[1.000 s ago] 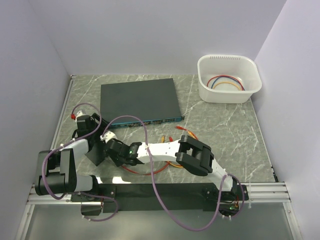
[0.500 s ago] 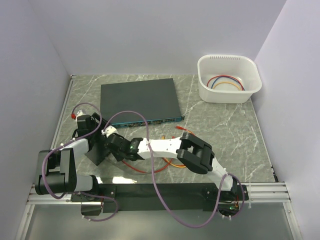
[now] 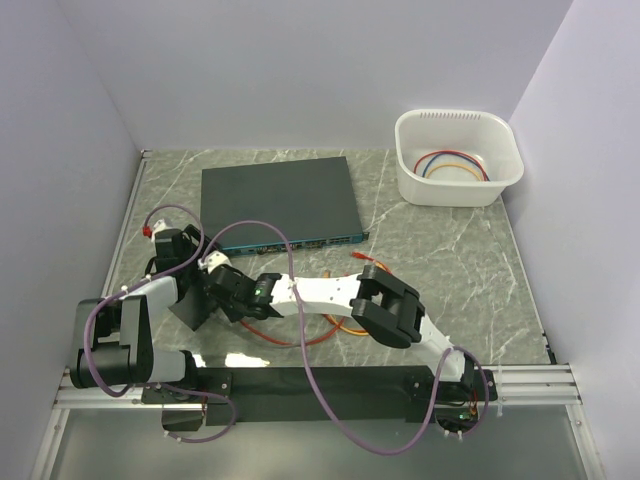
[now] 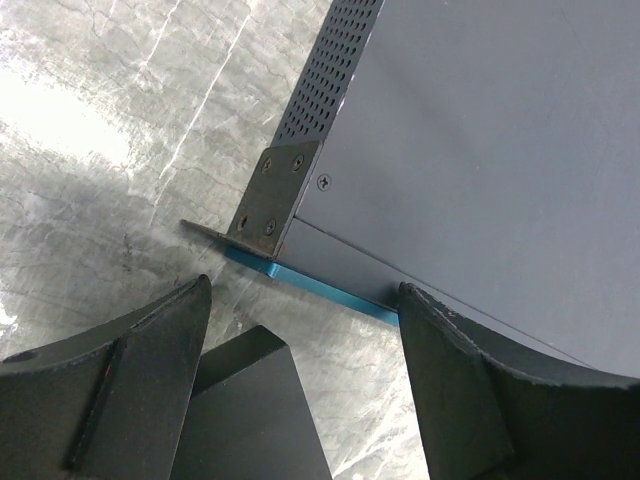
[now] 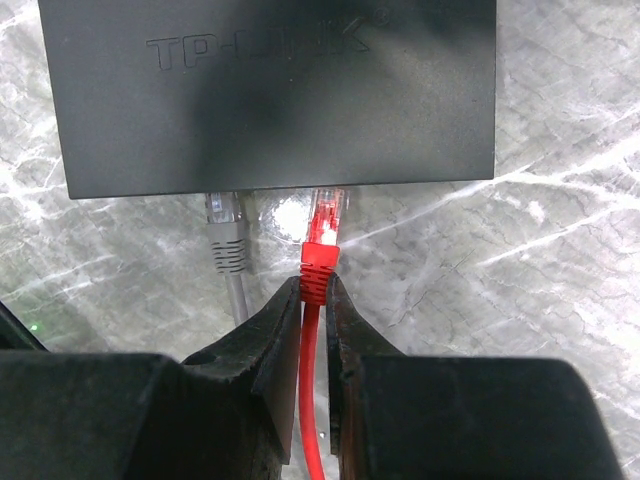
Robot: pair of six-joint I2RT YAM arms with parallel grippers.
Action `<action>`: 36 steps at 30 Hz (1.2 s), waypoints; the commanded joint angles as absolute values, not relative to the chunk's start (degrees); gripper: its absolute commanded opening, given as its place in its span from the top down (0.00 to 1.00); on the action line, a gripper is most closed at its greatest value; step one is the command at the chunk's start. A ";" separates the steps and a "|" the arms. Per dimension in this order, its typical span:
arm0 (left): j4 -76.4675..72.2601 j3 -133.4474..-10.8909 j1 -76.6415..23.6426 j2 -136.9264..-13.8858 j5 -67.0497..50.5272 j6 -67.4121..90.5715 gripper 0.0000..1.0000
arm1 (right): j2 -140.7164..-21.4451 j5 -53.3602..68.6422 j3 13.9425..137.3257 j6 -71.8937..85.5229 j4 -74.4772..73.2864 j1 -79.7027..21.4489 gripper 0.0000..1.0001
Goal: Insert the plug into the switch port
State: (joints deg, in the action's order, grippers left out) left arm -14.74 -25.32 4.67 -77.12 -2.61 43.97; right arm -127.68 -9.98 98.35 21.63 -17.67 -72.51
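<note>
My right gripper [image 5: 315,292] pinches the red cable [image 5: 312,440] just behind the plug [image 5: 325,215] to keep it stiff at the black slab's [image 5: 270,100] port, I judge — my left gripper [image 4: 300,290] gapes open near the table's left edge.

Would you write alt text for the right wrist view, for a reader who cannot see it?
The right gripper pinches a red cable just behind its red plug, whose tip meets the edge of a flat dark box marked TP-LINK. A grey plug sits beside it, on marbled tabletop.
</note>
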 commanded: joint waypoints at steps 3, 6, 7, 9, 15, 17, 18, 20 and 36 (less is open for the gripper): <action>-11.95 -26.02 4.04 -77.87 -2.20 43.16 0.19 | -129.20 -11.07 102.57 21.89 -13.98 -72.69 1.00; -12.04 -26.02 4.04 -78.05 -2.20 43.15 0.19 | -129.81 -11.08 102.22 21.62 -13.27 -72.34 1.00; -12.04 -26.10 4.04 -77.96 -2.28 43.15 0.19 | -129.90 -10.90 102.22 21.62 -13.27 -71.99 1.00; -11.95 -26.10 4.04 -78.05 -2.29 43.07 0.19 | -130.34 -10.37 102.22 21.53 -12.83 -71.90 1.00; -11.95 -26.19 3.96 -78.14 -2.37 43.07 0.19 | -130.96 -9.67 102.13 21.71 -11.34 -71.98 1.00; -11.87 -26.19 3.87 -78.22 -2.55 42.98 0.19 | -130.87 -10.02 101.78 21.45 -10.64 -71.89 1.00; -11.78 -26.19 3.87 -78.22 -2.81 42.89 0.19 | -130.78 -10.28 101.60 21.01 -10.46 -71.89 1.00; -11.78 -26.10 3.87 -77.96 -3.60 42.89 0.19 | -130.00 -10.98 100.81 20.48 -9.59 -71.89 1.00; -9.84 -27.95 3.34 -80.85 -6.24 42.71 0.19 | -131.39 -10.72 107.13 18.99 -9.93 -66.53 1.00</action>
